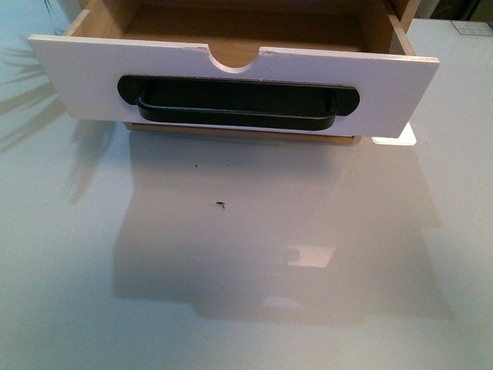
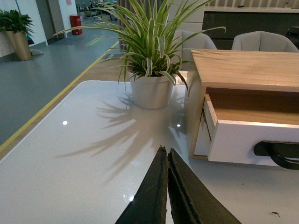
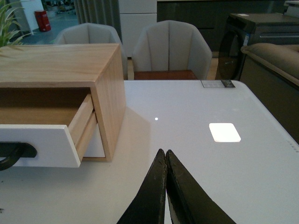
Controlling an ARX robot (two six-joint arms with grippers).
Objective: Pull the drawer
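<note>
The drawer stands pulled out of its light wood cabinet, its white front facing me with a long black bar handle and a semicircular notch in the top edge. Its wooden inside shows bare. In the left wrist view the drawer lies ahead and to one side of my left gripper, which is shut on nothing above the table. My right gripper is also shut and holds nothing, with the drawer off to its side. Neither gripper appears in the front view.
A potted spider plant stands on the white table beside the cabinet's left side. Grey chairs sit beyond the far table edge. A small dark speck lies on the table in front of the drawer.
</note>
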